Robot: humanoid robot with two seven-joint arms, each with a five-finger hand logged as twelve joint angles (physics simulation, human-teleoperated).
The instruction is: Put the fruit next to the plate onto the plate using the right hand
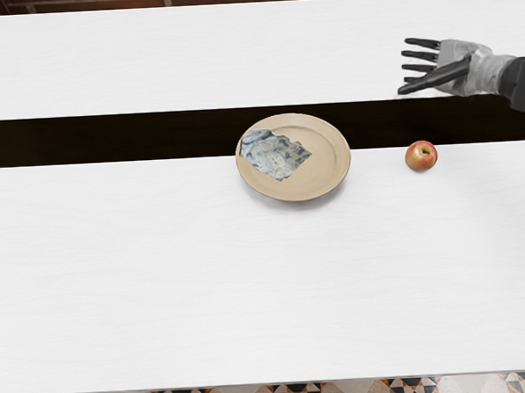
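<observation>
Head view shows the right hand (448, 67), fingers spread and empty, beyond the apple (421, 156), which sits on the worktop (249, 276) right of the plate (328, 158); probably firm, smooth and roll-prone, it wants an enclosing grip.

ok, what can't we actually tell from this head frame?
- Left arm: outside the head view altogether.
- Right hand: fingers spread; arm cut off by the right edge, height over the table unreadable from one view.
- Plate: blue-grey patch may be print or an object; too blurred.
- Apple: stem too small, far side hidden by the fruit itself.
</observation>
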